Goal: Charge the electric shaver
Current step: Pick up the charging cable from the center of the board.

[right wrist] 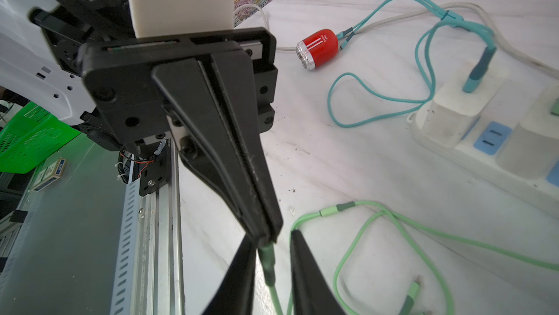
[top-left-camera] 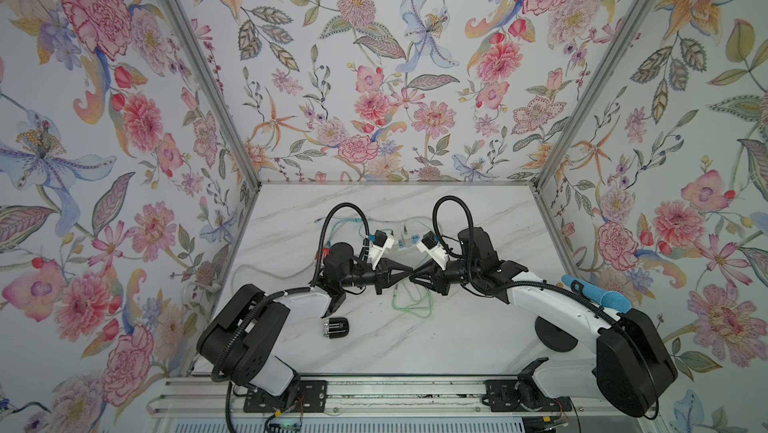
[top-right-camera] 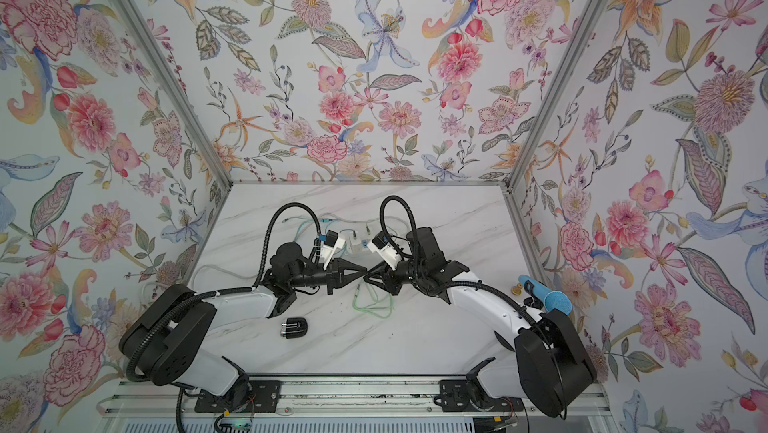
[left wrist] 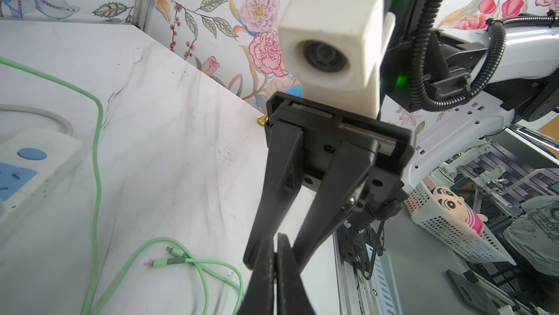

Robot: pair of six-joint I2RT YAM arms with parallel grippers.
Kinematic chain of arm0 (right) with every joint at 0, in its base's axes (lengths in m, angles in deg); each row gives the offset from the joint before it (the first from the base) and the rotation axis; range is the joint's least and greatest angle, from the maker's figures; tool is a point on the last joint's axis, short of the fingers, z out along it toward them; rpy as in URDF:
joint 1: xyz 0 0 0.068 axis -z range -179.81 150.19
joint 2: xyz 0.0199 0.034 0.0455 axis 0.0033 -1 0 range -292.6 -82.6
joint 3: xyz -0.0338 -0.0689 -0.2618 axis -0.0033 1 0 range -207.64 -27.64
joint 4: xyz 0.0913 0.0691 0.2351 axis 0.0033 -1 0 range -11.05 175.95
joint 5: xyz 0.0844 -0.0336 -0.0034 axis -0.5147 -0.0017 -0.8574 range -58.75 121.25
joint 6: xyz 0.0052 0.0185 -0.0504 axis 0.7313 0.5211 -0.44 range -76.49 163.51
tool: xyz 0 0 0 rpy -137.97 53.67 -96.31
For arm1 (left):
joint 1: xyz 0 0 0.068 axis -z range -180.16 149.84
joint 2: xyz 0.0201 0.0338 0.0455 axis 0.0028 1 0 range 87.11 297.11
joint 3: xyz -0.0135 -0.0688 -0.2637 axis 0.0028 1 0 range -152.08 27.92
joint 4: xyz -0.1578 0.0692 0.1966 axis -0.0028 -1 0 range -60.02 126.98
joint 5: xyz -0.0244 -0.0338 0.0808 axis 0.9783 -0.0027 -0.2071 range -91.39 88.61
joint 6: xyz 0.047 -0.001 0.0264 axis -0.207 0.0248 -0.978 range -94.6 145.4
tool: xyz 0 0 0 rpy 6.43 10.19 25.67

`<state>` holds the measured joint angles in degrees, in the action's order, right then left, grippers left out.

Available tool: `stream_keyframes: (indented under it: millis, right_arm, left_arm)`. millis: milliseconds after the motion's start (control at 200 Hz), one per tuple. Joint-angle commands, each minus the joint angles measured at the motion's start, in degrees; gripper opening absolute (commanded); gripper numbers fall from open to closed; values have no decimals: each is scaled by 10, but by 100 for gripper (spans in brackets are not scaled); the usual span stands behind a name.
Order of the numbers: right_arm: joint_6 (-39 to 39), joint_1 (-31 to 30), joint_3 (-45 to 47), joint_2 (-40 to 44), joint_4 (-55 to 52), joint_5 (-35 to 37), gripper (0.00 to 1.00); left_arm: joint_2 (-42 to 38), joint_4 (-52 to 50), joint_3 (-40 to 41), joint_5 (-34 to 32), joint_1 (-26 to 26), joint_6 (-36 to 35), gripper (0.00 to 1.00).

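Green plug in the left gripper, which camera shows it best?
The right wrist view: the green plug shows close up, pinched in the shut tips of the left gripper. Both top views are too distant to make it out; in the left wrist view fingers cover it.

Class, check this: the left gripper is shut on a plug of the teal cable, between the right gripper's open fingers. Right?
No: the plug belongs to the green cable, not the teal cable. The right wrist view shows the left gripper shut on it, between the right gripper's open fingers.
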<state>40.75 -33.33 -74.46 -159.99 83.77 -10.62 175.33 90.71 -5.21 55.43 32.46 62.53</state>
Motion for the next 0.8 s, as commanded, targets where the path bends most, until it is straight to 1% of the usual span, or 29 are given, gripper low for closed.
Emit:
stream_keyframes:
  millis: [0,95,290,490,535,586,616,661,686,741,796]
  right_arm:
    - [-4,-2,-12,-10,11,3,22]
    - [-3,-2,-12,-10,12,5,18]
    - [0,-1,-12,-3,12,15,6]
    - [2,2,-5,5,13,22,0]
    - [3,3,-4,7,13,22,0]
    - [4,3,-2,8,13,22,0]
    - [4,3,-1,10,12,23,0]
    - [4,3,3,12,11,25,0]
    - [4,3,5,13,11,26,0]
    - [4,5,12,15,11,31,0]
    - [5,6,21,18,11,36,0]
  left_arm:
    - [4,34,0,21,-2,8,0]
    - [4,34,0,21,-2,8,0]
    - [4,35,0,21,-2,7,0]
    - [-4,19,0,14,-8,-4,0]
    - [-9,7,-2,9,-11,-12,11]
    - [-19,-13,-5,4,-16,-25,19]
    - [-28,-31,-8,-1,-21,-35,22]
    - [-43,-71,-16,-11,-29,-60,23]
    - [-52,-112,-21,-19,-34,-80,25]
    - [-82,-187,-40,-46,-45,-129,32]
    - [-109,-308,-69,-88,-51,-196,38]
